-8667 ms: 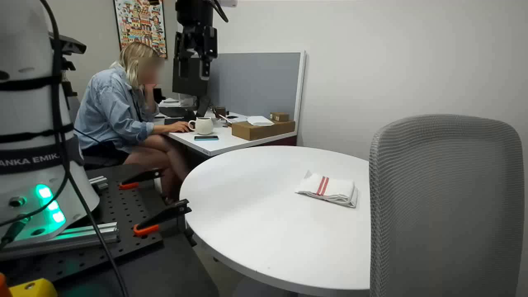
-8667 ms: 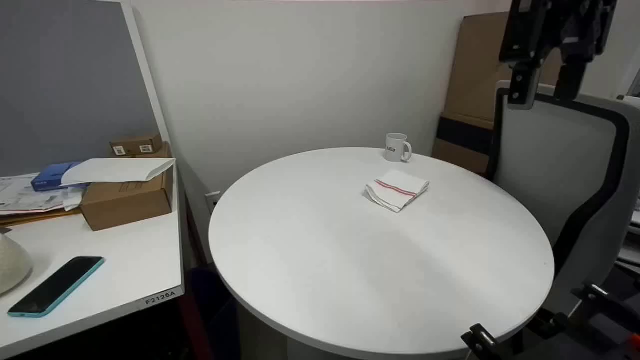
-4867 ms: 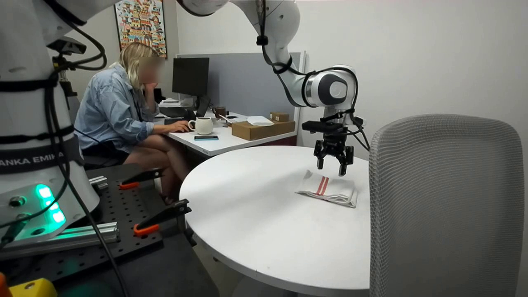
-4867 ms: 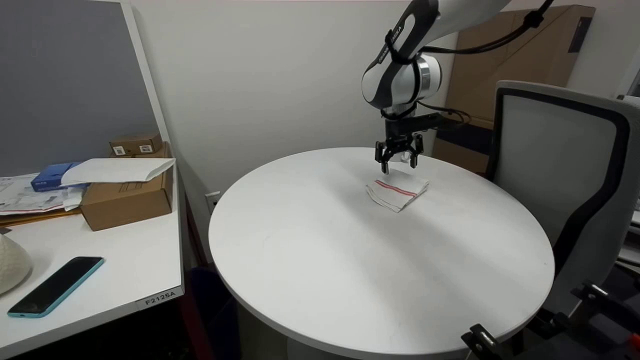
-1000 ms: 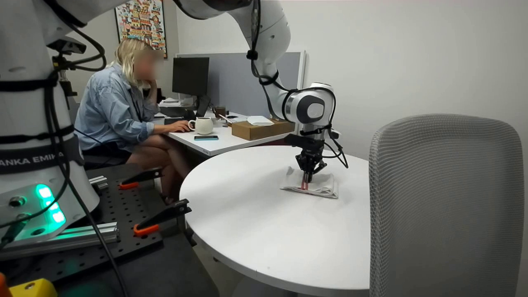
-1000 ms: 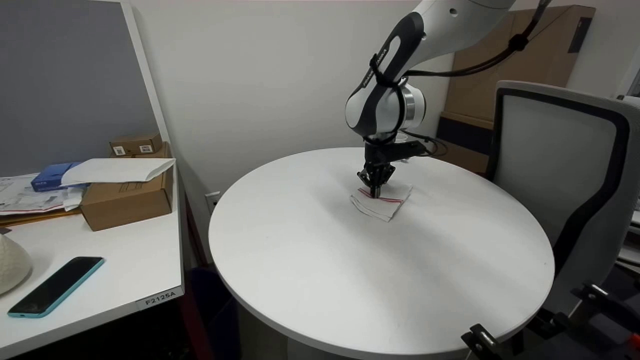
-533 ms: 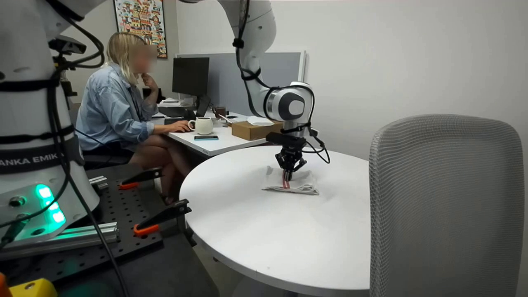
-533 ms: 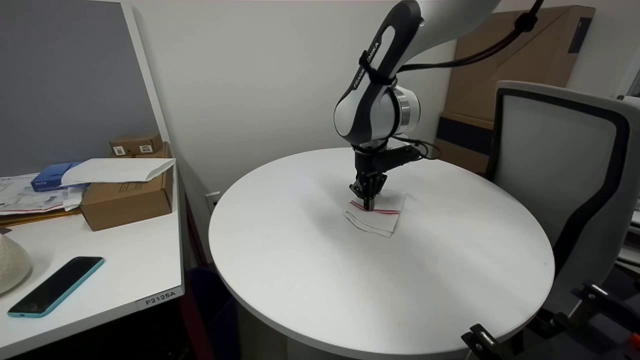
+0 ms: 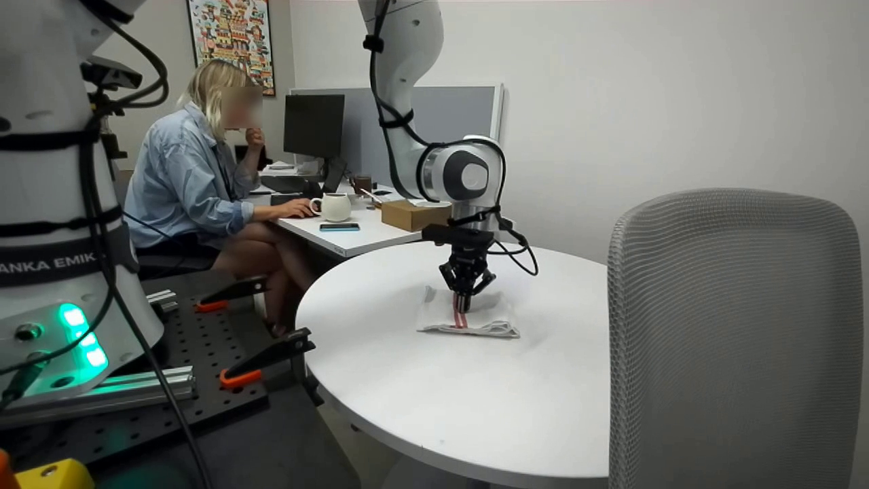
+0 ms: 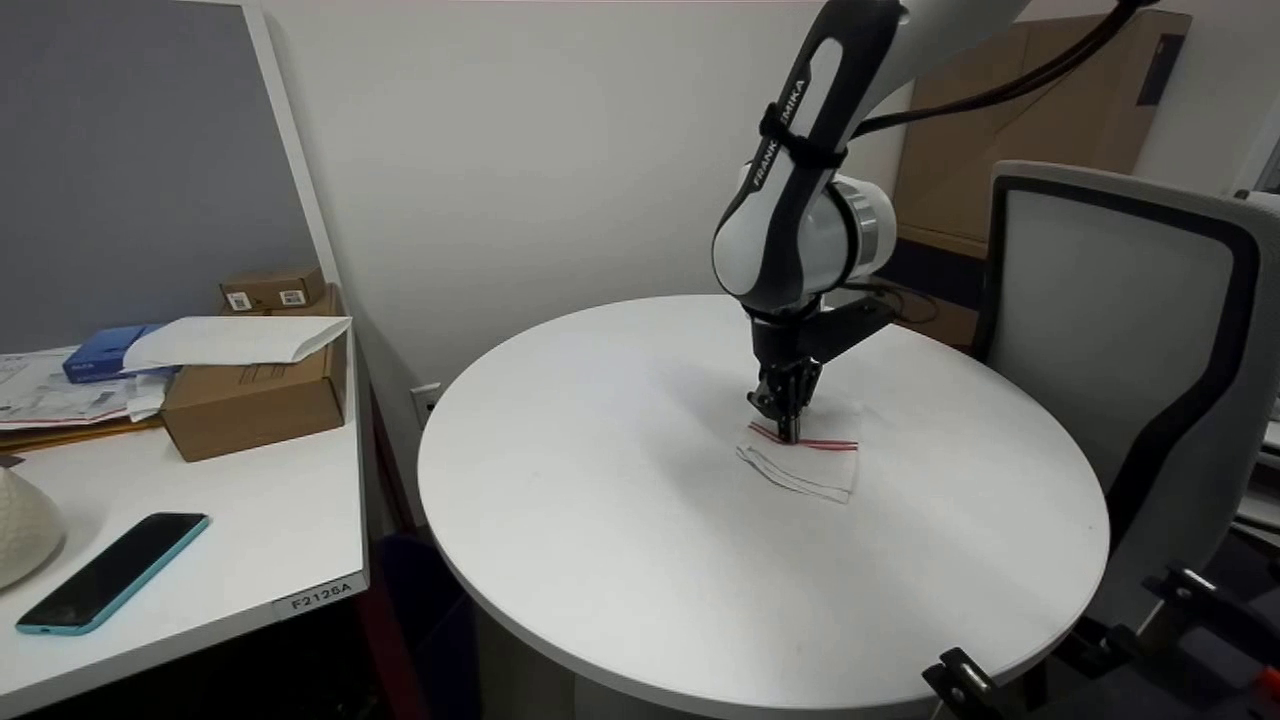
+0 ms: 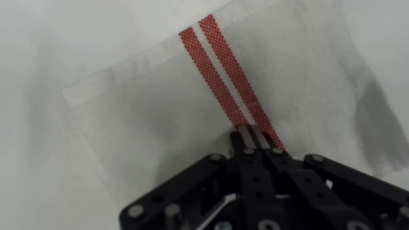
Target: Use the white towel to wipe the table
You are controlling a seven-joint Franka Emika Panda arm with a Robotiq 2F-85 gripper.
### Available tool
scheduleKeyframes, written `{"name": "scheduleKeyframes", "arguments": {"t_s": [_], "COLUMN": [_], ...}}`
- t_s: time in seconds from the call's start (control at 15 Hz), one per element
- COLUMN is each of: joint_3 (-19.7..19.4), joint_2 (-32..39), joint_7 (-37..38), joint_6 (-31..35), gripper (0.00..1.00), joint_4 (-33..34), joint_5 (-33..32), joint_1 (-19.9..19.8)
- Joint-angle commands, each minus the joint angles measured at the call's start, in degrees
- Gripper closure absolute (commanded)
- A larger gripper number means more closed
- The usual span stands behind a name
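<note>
The gripper (image 11: 254, 135) stands upright on the white towel (image 11: 204, 95), jaws drawn together, tips touching the cloth at its two red stripes (image 11: 213, 76). That spot is near the towel's middle, probably so that a drag takes the whole cloth along instead of bunching a corner. Whether a pinch of fabric sits between the tips I cannot tell; their ends are lost against the cloth.

The towel itself lies flat and slightly rumpled, folded in layers that likely serve as a thick wiping pad. Its underside is hidden, and part of it runs out of the wrist view.

Under the towel and well past it all round spreads the round table (image 10: 620, 560), the surface to be wiped; white on white, the towel's outline fades in an exterior view. The wipe seems under way, though how much is covered cannot be judged.

Farther from the towel, a mesh chair (image 9: 736, 326) hides part of the table in an exterior view. Across the towel from that chair, a desk (image 10: 270, 515) bears a phone (image 10: 110, 572) and a cardboard box (image 10: 265, 405). Farthest from the towel, a person (image 9: 187, 163) sits, face blurred.
</note>
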Motion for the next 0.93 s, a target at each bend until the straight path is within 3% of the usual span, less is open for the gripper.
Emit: {"name": "scheduleKeyframes", "arguments": {"t_s": [0.0,0.53,0.87], "joint_3": [-3.0,-7.5,-6.1], "joint_2": [-0.6,0.9,5.5], "joint_7": [0.6,1.0,0.9], "joint_6": [3.8,7.8,3.9], "gripper": [0.99,0.99,0.99], "joint_4": [-4.8,-3.8,6.7], "joint_5": [-1.2,0.1,1.0], "joint_1": [-1.5,-7.8,-9.0]}}
